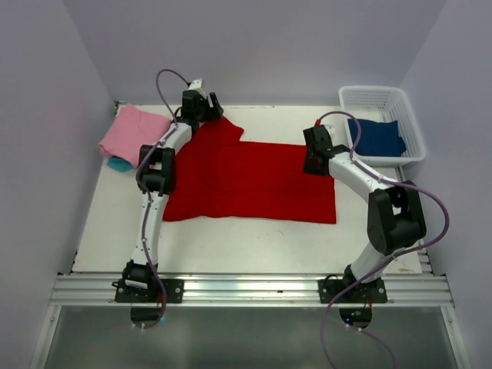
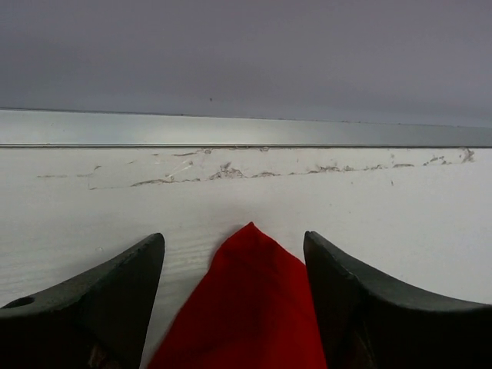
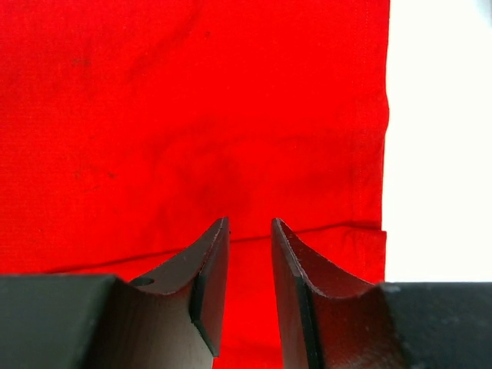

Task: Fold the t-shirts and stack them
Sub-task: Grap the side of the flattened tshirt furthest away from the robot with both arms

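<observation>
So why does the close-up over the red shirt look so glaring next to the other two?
Right wrist view: the table beside the red shirt is blown out to pure white, the red oversaturated. Left wrist view: duller, greyer, the near fingers dark and soft-edged. Top view: even light, no glare.

A white mesh basket [image 1: 373, 95] sits at the far right corner of the white table [image 1: 231, 246]; an aluminium rail [image 1: 254, 289] runs along its near edge.
</observation>
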You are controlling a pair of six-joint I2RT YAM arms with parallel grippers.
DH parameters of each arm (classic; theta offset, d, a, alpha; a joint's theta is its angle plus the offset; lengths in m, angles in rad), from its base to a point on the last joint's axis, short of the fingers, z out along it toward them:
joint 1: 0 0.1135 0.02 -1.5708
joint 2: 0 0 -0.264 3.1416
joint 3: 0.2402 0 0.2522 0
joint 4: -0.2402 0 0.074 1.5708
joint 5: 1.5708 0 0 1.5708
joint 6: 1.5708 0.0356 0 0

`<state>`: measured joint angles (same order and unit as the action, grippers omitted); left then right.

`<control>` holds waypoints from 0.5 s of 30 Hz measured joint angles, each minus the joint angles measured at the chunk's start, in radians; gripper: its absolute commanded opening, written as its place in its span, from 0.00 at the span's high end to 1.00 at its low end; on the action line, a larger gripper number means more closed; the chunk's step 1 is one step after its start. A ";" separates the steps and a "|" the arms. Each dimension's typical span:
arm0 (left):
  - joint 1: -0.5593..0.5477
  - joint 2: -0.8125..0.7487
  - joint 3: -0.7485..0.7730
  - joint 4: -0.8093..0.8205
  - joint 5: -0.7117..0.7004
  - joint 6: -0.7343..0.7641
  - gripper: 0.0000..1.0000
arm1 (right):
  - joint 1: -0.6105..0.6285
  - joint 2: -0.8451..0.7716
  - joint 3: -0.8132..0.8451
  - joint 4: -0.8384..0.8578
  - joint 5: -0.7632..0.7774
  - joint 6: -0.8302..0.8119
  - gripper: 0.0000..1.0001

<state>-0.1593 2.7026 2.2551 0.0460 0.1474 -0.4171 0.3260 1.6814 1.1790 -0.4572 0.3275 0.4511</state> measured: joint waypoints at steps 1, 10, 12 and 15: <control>-0.003 0.002 0.007 -0.015 -0.006 0.016 0.34 | 0.000 0.000 0.000 0.001 -0.002 0.001 0.68; -0.022 0.002 0.011 -0.063 -0.032 0.090 0.69 | 0.000 0.000 0.000 0.001 -0.009 0.014 0.70; -0.022 0.002 0.011 -0.069 -0.033 0.096 0.79 | 0.000 0.000 0.000 0.001 -0.009 0.017 0.70; -0.022 0.002 0.011 -0.075 -0.040 0.095 0.93 | -0.001 0.000 0.000 0.001 -0.009 0.020 0.71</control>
<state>-0.1810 2.7041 2.2665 -0.0292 0.1078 -0.3218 0.3252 1.6817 1.1790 -0.4564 0.3183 0.4709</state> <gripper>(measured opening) 0.173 0.297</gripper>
